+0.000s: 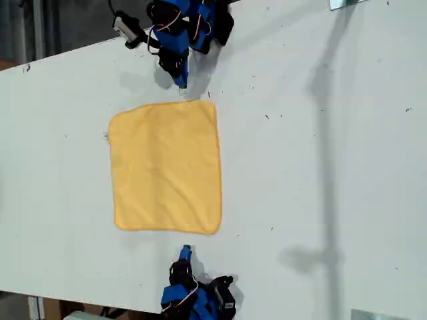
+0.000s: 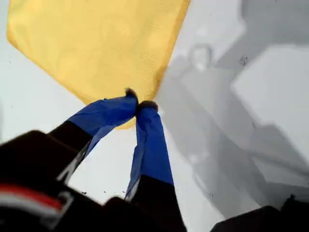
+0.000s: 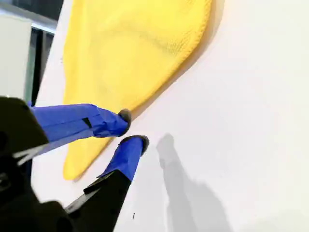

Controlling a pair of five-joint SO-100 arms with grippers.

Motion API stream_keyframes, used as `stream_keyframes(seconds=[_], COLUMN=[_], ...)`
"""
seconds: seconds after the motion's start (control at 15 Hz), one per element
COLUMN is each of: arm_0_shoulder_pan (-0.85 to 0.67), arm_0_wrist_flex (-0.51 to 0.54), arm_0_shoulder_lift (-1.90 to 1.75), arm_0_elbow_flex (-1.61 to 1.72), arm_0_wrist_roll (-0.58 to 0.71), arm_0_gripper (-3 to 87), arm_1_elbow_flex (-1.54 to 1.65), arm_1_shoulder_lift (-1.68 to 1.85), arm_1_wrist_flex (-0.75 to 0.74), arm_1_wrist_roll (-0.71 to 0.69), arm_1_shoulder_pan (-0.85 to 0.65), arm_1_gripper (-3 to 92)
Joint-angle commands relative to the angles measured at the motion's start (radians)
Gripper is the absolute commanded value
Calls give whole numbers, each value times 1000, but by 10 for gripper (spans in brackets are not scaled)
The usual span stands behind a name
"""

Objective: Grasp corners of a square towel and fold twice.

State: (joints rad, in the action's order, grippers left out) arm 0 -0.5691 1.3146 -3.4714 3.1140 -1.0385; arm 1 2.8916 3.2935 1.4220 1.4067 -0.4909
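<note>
surface: white table, speckled | light: soft shadows | edges: dark floor

No readable text in any view.

The square towel is plain yellow-orange, and the small white tag at its edge is too tiny to read in the exterior view. The worktop carries only dark specks, and the blue-taped arms show no legible label, brand or number.

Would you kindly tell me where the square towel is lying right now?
The square towel lies flat and unfolded on the white table, left of centre in the exterior view, between the two blue arms at that view's top and bottom edges.
</note>
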Motion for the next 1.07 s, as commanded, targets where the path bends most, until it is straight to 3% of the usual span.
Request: stream_keyframes(seconds=[0.0, 0.07, 0.13, 0.27, 0.4, 0.47, 0.53, 0.6, 0.67, 0.87, 1.0], arm_0_shoulder_pan=[44, 18, -37, -104, -92, -61, -40, -26, -11, 94, 106], arm_0_wrist_flex=[-52, -97, -98, -78, -34, -61, -107, -170, -164, -127, -213], arm_0_shoulder_lift=[-5, -5, -5, -5, -5, -5, -5, -3, 28, 635, 750], arm_0_elbow_flex=[-21, -12, -26, -26, -41, -26, -5, 0, -32, -345, -330], arm_0_wrist_roll=[-308, -273, -230, -236, -238, -242, -245, -247, -252, -328, -357], arm_0_gripper=[123, 96, 127, 106, 101, 119, 131, 126, 121, 121, 126], arm_1_elbow_flex=[-75, -100, -121, -115, -112, -107, -114, -114, -126, -397, -420], arm_1_shoulder_lift=[-6, -6, -6, -6, -6, -6, 2, -2, -78, -772, -925], arm_1_wrist_flex=[69, 97, 120, 114, 109, 104, 69, -94, -215, -291, -307], arm_1_wrist_roll=[150, 144, 144, 144, 143, 150, -34, -172, -210, -339, -342], arm_1_shoulder_pan=[-37, -83, -144, -224, -152, -146, -92, -18, 41, 135, 210], arm_1_gripper=[99, 101, 59, 43, 116, 120, 193, 319, 264, 306, 303])
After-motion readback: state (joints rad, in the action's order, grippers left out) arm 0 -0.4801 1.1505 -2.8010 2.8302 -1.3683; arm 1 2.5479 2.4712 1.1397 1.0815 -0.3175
